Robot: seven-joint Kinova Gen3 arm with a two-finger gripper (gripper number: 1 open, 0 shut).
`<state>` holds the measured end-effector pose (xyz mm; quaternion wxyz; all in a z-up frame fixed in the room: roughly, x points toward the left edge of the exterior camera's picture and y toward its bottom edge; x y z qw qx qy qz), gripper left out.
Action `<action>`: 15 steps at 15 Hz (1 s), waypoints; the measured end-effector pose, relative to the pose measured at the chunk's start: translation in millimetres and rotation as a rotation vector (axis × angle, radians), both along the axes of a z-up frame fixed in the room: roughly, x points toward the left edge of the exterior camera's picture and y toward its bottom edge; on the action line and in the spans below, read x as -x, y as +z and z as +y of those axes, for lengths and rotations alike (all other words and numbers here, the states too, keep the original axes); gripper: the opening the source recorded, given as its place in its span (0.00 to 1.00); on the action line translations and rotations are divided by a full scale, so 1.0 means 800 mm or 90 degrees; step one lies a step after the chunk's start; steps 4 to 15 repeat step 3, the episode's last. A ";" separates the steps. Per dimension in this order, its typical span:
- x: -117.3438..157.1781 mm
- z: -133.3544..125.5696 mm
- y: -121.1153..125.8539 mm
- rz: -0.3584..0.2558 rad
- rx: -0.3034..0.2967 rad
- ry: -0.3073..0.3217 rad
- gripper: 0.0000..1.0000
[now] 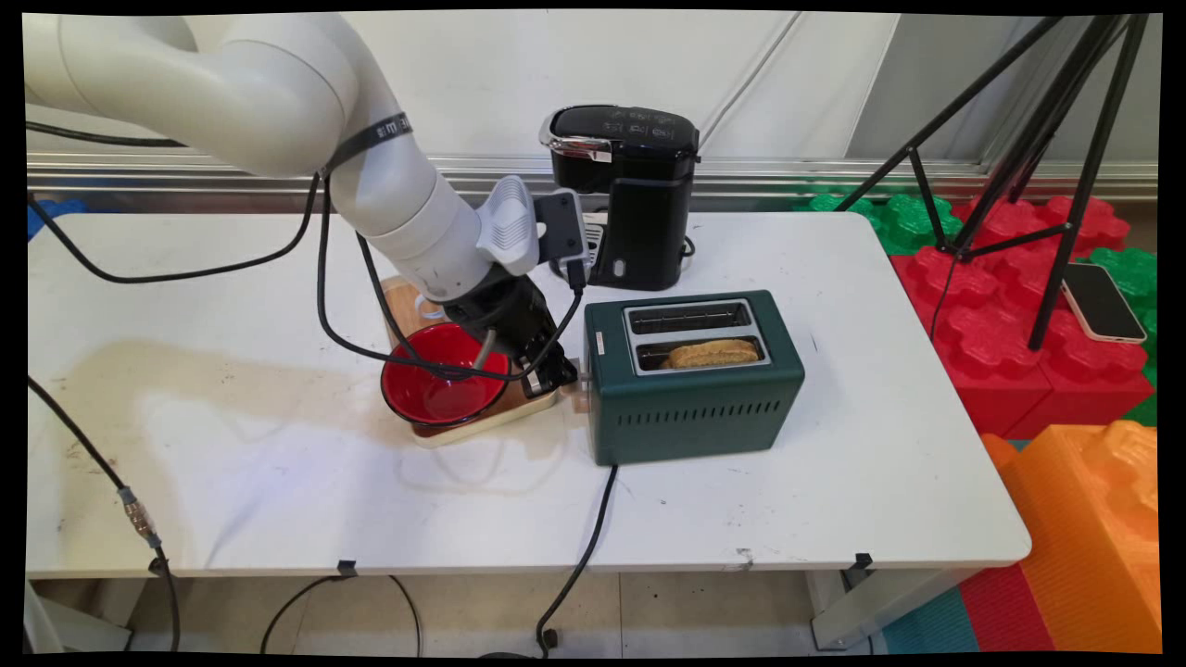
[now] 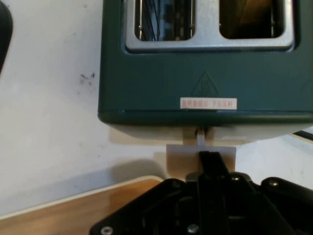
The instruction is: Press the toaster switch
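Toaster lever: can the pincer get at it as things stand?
Probably yes. The pincer is already at the toaster lever on the end of the green toaster, fingers shut together over it. Nothing lies between; the red bowl sits beside.

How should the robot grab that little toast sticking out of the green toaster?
Grip the toast by its top edge, coming straight down from above. Only that crusty top shows above the near slot of the green toaster; the rest sits down inside. It lies lengthwise along the slot, so the fingers would likely have to pinch across its thin sides.
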<state>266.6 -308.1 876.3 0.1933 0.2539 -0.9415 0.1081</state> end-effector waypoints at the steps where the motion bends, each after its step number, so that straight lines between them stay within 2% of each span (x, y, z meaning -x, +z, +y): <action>1: -0.001 0.001 -0.002 0.001 0.000 0.000 0.00; 15: -0.001 0.002 -0.004 0.002 0.001 0.001 0.00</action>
